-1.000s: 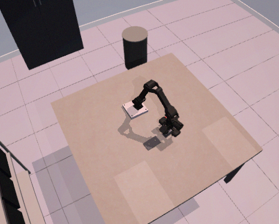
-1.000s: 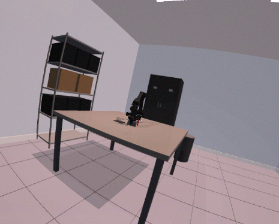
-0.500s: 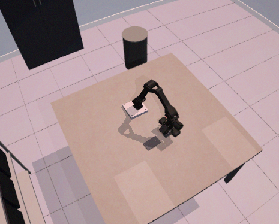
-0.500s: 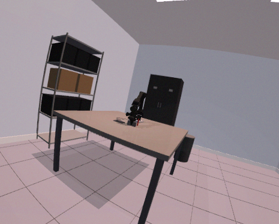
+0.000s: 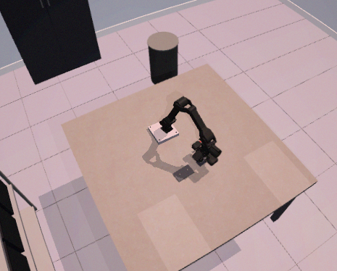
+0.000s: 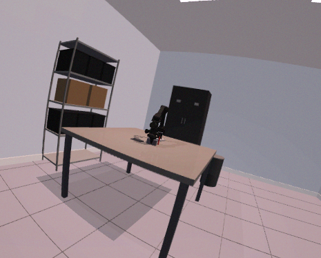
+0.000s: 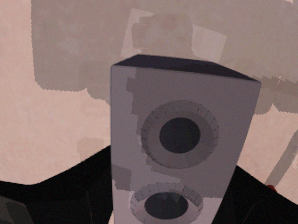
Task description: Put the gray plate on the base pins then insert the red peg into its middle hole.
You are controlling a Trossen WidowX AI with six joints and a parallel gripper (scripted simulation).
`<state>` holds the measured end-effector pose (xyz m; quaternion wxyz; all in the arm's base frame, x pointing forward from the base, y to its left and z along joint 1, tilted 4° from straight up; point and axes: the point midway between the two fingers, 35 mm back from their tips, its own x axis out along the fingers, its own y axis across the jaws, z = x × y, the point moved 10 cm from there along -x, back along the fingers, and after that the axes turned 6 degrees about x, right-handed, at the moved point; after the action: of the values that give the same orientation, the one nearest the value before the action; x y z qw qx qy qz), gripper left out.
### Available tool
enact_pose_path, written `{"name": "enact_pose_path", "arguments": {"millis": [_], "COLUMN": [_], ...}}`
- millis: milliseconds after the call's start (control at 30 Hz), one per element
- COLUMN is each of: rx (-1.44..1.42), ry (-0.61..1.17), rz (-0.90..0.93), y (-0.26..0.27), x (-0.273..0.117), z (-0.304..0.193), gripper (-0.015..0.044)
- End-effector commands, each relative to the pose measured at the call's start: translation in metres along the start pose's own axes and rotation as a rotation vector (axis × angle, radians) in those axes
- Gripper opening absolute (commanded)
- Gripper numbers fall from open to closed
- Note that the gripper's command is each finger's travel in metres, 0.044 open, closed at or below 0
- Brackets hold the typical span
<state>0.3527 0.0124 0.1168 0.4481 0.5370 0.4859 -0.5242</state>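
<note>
The gray plate (image 7: 233,111) is a thick block between the fingers in the wrist view. Two of its round holes show; its near end is cut off. My gripper (image 7: 165,148) (image 6: 152,141) is shut on it, with a black finger against each long side. Whether the plate touches the table I cannot tell. The dark flat base (image 5: 183,175) (image 6: 137,139) lies beside the gripper, left of it in the top and exterior views, with two small light pins. The red peg (image 6: 159,140) stands upright just right of the gripper; a bit of it shows in the top view (image 5: 200,141).
The arm's white mounting plate (image 5: 159,138) sits on the tan table (image 5: 114,145), behind the gripper and base. A dark bin (image 5: 163,63) stands on the floor beyond the table's back edge. The arm's shadow falls across the table and near the base.
</note>
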Motion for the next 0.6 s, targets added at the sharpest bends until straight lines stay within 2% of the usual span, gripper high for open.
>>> {"name": "enact_pose_path", "arguments": {"millis": [0,567], "rx": [0.004,0.004], "ry": [-0.003,-0.003], "rz": [0.005,0.005], "y": [0.002,0.005], "x": [-0.011,-0.064], "z": [-0.001,-0.003], "gripper": [0.0000,0.0000]}}
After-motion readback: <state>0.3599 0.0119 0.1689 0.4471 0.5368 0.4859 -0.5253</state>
